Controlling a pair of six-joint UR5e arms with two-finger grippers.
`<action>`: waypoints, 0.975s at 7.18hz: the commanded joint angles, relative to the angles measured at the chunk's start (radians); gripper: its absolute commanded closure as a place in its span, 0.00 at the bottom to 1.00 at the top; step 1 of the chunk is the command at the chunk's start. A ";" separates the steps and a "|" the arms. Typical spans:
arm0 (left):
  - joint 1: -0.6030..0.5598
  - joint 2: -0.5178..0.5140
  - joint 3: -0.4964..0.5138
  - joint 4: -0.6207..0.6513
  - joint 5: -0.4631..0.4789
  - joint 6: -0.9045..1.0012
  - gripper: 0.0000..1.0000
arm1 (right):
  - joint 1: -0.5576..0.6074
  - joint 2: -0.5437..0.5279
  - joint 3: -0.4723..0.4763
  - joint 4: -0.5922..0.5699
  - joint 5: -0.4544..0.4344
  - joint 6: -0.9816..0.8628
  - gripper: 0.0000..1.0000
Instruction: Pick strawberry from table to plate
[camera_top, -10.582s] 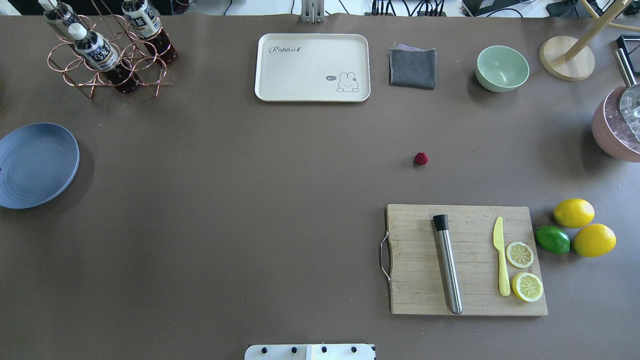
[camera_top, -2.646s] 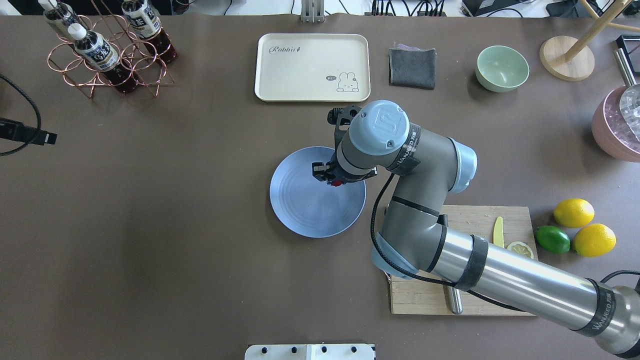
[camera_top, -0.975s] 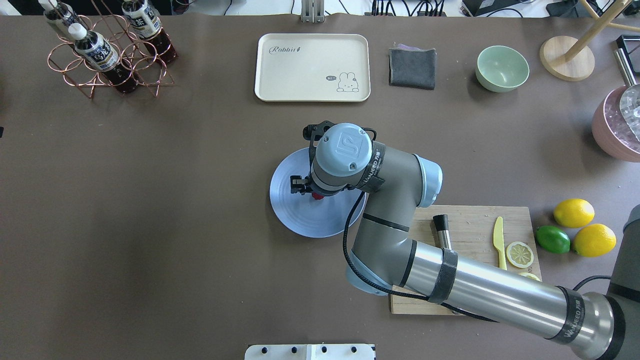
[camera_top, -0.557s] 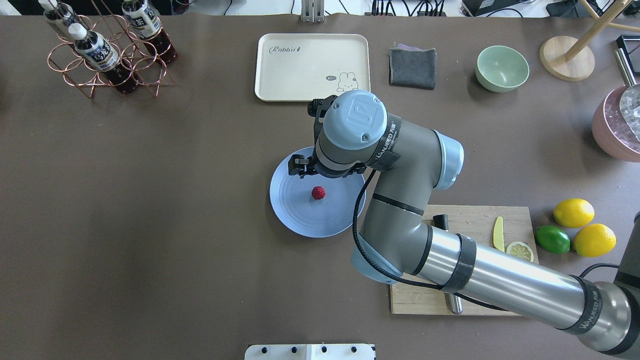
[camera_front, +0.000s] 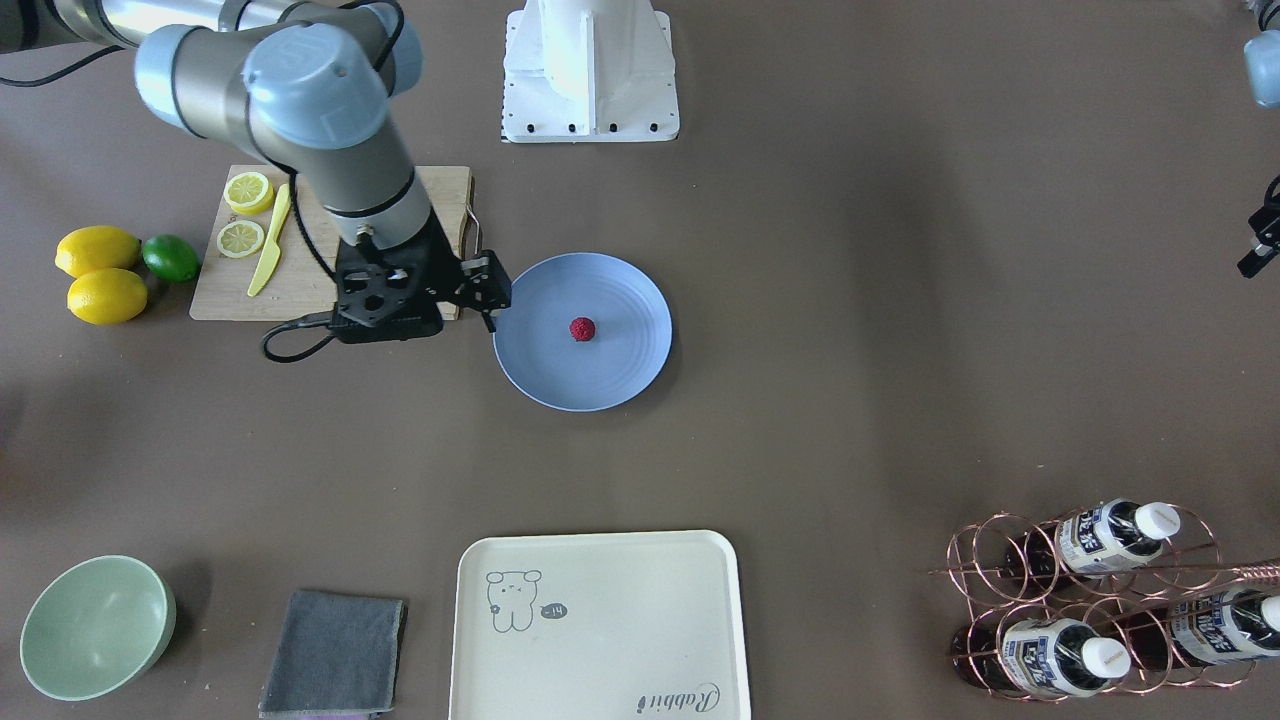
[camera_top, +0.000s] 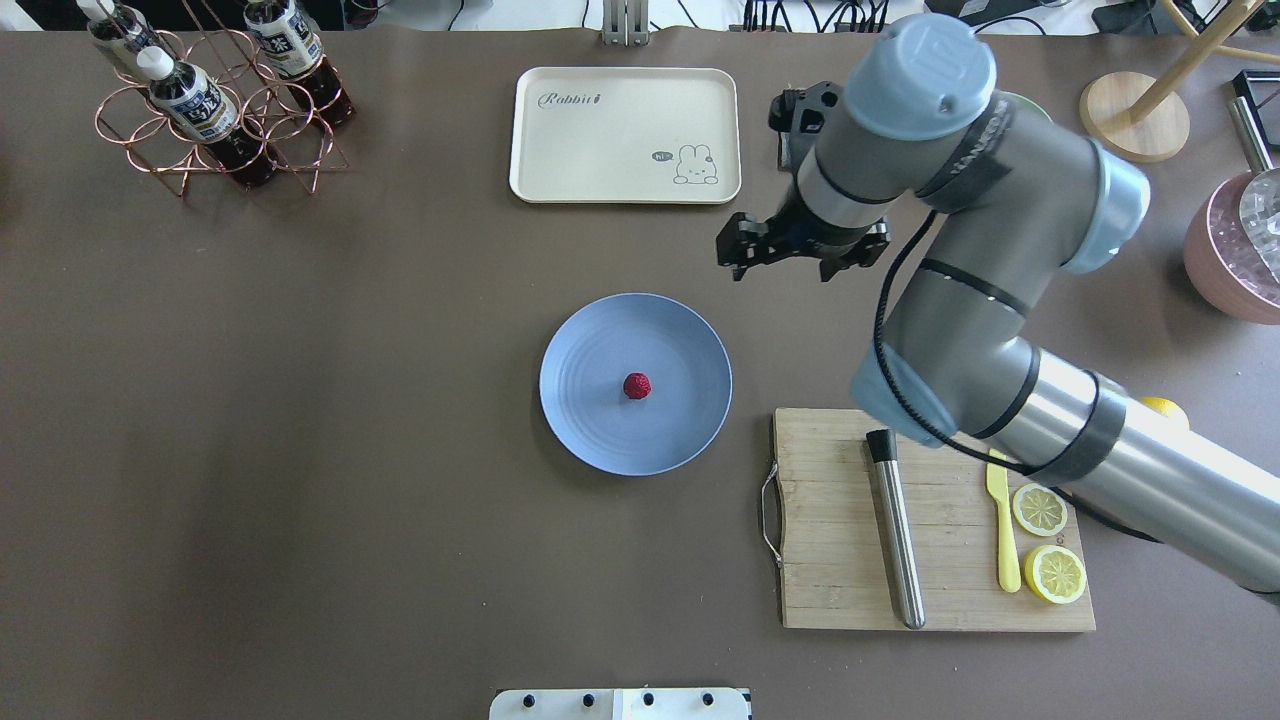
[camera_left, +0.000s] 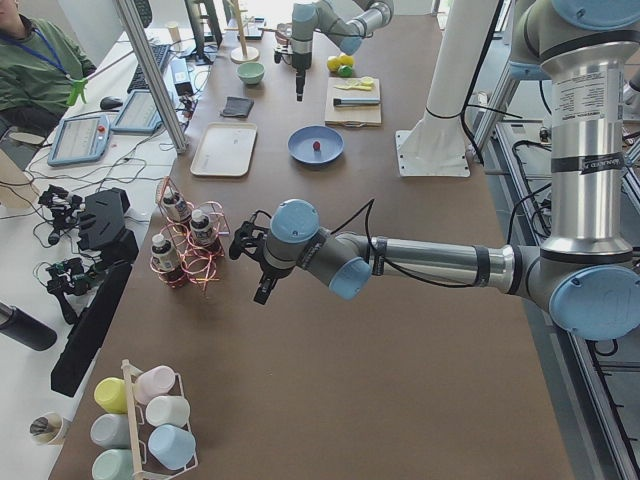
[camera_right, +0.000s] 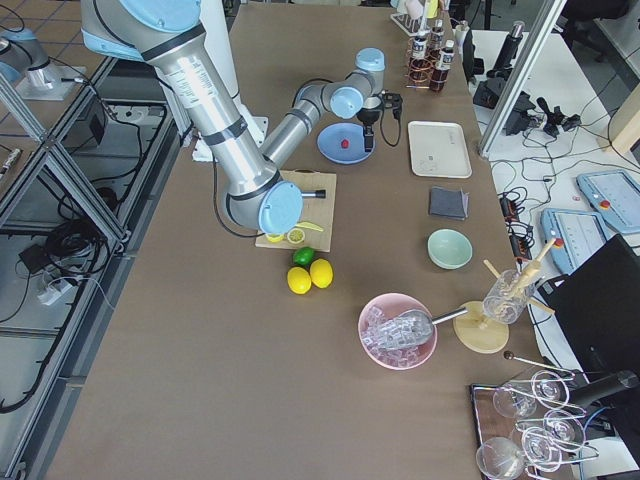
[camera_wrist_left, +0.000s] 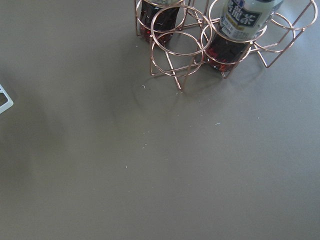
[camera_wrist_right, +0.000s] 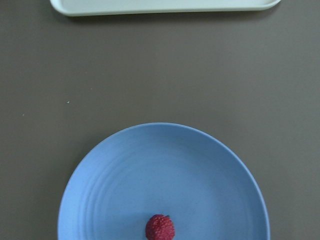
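The small dark-red strawberry (camera_top: 637, 385) (camera_front: 582, 328) lies near the middle of the round blue plate (camera_top: 600, 430) (camera_front: 600, 385), which sits on the brown table (camera_top: 350, 450). My right gripper (camera_top: 790, 255) hangs open and empty, above the table to the back right of the plate and clear of its rim. In the right wrist view the strawberry (camera_wrist_right: 160, 227) sits low on the plate (camera_wrist_right: 150, 165). My left gripper (camera_left: 262, 275) hovers beside the bottle rack at the table's left end. I cannot tell how its jaws stand.
A wooden cutting board (camera_top: 830, 520) with a steel muddler, a yellow knife and lemon slices lies right of the plate. The cream tray (camera_top: 620, 135) is behind it. A copper bottle rack (camera_top: 210, 110), lemons and a lime (camera_front: 100, 270), a green bowl (camera_front: 95, 625) and a pink ice bowl (camera_top: 1235, 260) stand around the edges.
The right gripper let go of the strawberry on the plate, then rose and swung away to the back right. The strawberry and plate have stayed put since.
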 joint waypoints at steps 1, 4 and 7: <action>-0.062 -0.001 0.007 0.128 -0.002 0.161 0.02 | 0.215 -0.152 0.013 -0.002 0.138 -0.311 0.00; -0.176 0.002 0.008 0.360 0.009 0.447 0.02 | 0.488 -0.374 0.008 -0.003 0.278 -0.759 0.00; -0.202 0.041 0.007 0.358 0.000 0.449 0.02 | 0.680 -0.554 0.004 -0.002 0.297 -1.019 0.00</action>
